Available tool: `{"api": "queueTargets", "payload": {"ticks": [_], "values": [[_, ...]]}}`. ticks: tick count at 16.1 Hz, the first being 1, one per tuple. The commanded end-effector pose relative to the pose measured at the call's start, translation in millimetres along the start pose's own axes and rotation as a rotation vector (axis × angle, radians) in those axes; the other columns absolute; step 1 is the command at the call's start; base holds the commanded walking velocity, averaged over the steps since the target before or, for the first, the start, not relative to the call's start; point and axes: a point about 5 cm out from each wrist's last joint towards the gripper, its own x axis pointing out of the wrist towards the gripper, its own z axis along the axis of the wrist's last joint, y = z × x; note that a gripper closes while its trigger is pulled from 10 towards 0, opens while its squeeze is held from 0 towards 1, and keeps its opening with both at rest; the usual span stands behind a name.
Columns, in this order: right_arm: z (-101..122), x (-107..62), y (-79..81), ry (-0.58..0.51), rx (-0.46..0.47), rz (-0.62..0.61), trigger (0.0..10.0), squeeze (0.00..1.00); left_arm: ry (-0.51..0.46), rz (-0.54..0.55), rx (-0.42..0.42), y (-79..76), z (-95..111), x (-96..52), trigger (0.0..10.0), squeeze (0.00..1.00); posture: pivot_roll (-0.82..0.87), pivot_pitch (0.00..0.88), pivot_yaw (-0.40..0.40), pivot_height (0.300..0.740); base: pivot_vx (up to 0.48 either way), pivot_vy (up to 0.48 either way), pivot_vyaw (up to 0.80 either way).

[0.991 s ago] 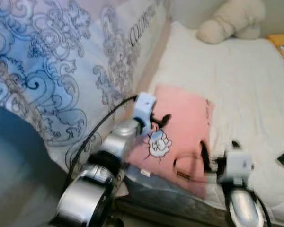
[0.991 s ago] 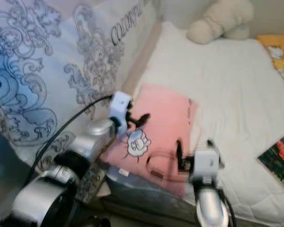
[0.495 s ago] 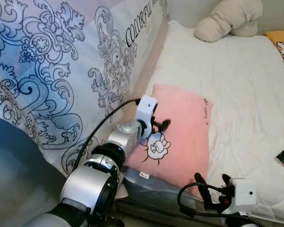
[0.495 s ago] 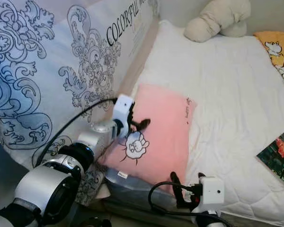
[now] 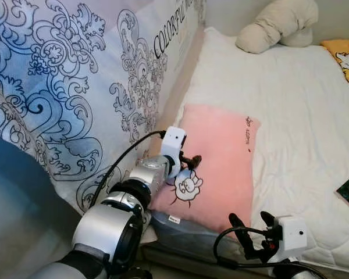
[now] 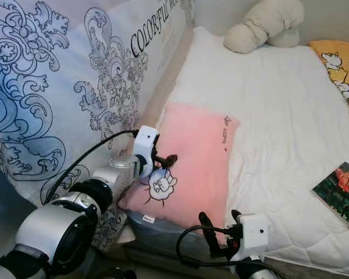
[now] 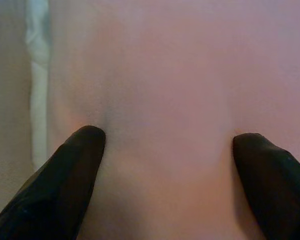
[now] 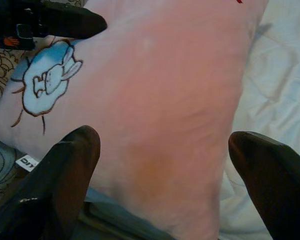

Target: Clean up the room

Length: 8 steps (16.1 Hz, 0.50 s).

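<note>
Left hand [image 5: 189, 159]: 2 black fingers spread open, tips pressed into the soft pink pillow [image 5: 221, 163], just above its rabbit print [image 5: 188, 186]. Right hand [image 5: 251, 231]: fingers spread open, poised off the pillow's near edge, gripping nothing. Pillow is rectangular, plush, lying flat on the quilted white bed [image 5: 302, 110].

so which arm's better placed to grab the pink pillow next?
Left, likely. The left gripper is open right over the pink pillow, by its rabbit print. The right gripper, also open, sits at the pillow's near edge.
</note>
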Motion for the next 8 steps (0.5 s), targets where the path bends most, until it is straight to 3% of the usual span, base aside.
{"api": "queueTargets", "payload": {"ticks": [1,3,8], "values": [[3.4,0.0,0.9,0.001,-0.004,0.010,10.0,0.00,0.073,-0.014,0.010,-6.3,-17.3,1.5,0.0,0.00,-0.11,0.000,0.003,0.740,0.000,0.000,0.00],[4.0,1.2,0.4,0.003,-0.001,0.009,10.0,0.00,0.068,-0.029,-0.003,-11.3,-16.9,3.0,0.0,0.00,-0.11,0.000,0.003,0.740,0.000,0.000,0.00],[4.0,5.8,2.6,0.007,0.003,0.008,10.0,0.00,0.071,-0.015,0.073,-9.9,-15.4,2.9,0.0,0.00,-0.11,0.000,0.011,0.740,0.000,0.000,0.00]]}}
